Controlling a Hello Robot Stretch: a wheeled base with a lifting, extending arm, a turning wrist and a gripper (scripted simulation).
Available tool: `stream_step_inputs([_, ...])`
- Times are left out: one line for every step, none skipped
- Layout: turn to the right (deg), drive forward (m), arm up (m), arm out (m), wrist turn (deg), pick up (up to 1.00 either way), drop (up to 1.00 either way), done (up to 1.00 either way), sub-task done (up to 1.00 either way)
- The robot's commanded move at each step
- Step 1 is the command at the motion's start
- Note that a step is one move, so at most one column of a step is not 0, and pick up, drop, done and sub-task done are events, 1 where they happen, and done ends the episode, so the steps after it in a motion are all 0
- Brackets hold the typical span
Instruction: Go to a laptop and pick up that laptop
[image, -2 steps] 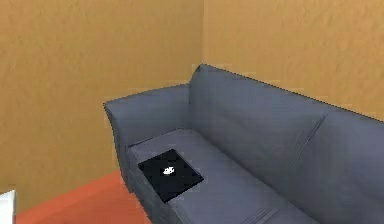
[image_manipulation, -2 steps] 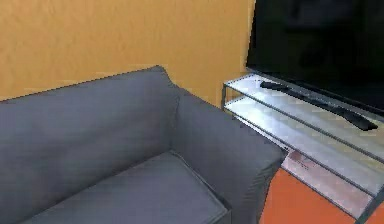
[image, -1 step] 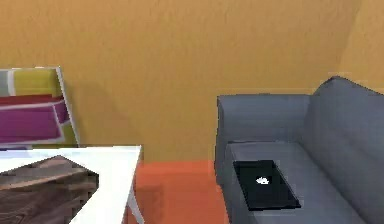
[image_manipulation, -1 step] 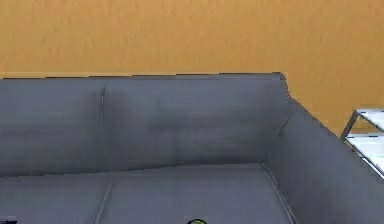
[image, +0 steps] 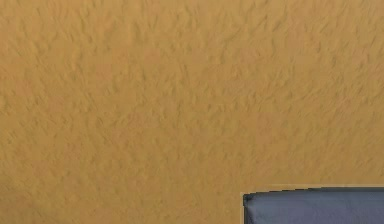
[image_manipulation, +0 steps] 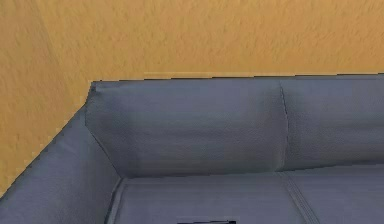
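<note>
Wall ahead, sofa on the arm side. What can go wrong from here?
1. The orange wall looks close ahead; driving forward may bump it or the sofa corner.
2. The dark sliver at the arm side view's bottom edge is too cropped to confirm as the laptop; a reach could miss.

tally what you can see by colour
blue-grey: 1, the sofa
tan: 1, the wall
dark: 1, a strip on the seat at the arm side view's bottom edge, too cut off to name
total: 3
</note>
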Motion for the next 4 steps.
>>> stream_step_inputs([0.0,0.0,0.5,0.0,0.0,0.0,0.0,0.0,0.0])
stream_step_inputs([0.0,0.0,0.1,0.0,0.0,0.0,0.0,0.0,0.0])
stream_step_inputs([0.0,0.0,0.0,0.0,45.0,0.0,0.0,0.0,0.0])
stream_step_inputs([0.0,0.0,0.0,0.0,45.0,0.0,0.0,0.0,0.0])
